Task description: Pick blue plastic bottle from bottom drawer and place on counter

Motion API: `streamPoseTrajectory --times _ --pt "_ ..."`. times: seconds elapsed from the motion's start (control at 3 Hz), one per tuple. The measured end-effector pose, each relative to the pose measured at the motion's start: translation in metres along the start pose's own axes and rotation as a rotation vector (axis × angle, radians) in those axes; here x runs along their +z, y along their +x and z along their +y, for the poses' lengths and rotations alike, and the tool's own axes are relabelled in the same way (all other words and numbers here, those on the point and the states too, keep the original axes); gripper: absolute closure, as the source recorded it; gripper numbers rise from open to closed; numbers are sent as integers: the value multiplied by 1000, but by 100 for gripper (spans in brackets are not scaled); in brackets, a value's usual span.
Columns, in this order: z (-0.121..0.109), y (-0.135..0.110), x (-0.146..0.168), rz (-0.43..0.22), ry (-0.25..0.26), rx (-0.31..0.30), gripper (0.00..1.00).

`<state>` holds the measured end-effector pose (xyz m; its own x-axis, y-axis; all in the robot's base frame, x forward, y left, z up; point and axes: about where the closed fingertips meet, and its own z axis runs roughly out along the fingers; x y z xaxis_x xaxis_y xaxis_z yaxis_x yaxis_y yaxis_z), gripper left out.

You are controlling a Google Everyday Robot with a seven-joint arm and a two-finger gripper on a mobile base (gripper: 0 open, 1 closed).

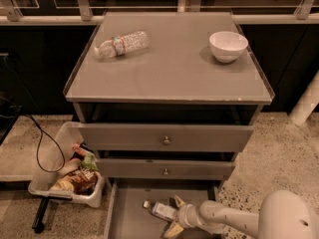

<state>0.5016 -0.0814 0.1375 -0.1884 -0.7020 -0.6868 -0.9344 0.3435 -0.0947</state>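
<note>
I'm holding the gripper low inside the open bottom drawer, fingers spread apart either side of the blue plastic bottle. It's lying flat there, so I'm lining up side-on.

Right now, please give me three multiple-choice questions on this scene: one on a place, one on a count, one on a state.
1. Where does the blue plastic bottle lie?
A. on the counter
B. in the bottom drawer
C. on the floor
2. How many things rest on the counter?
A. one
B. four
C. two
3. How is the end effector, low in the drawer?
A. open
B. shut on the bottle
C. hidden
1 B: it lies on the drawer's grey inside.
2 C: only the clear water bottle and the white bowl are there.
3 A: its fingers stand spread apart at the bottle.
</note>
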Motion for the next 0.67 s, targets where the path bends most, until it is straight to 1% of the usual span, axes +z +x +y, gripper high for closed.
streamPoseTrajectory --times 0.33,0.67 --pt "0 0 0 0 0 0 18" --pt "0 0 0 0 0 0 42"
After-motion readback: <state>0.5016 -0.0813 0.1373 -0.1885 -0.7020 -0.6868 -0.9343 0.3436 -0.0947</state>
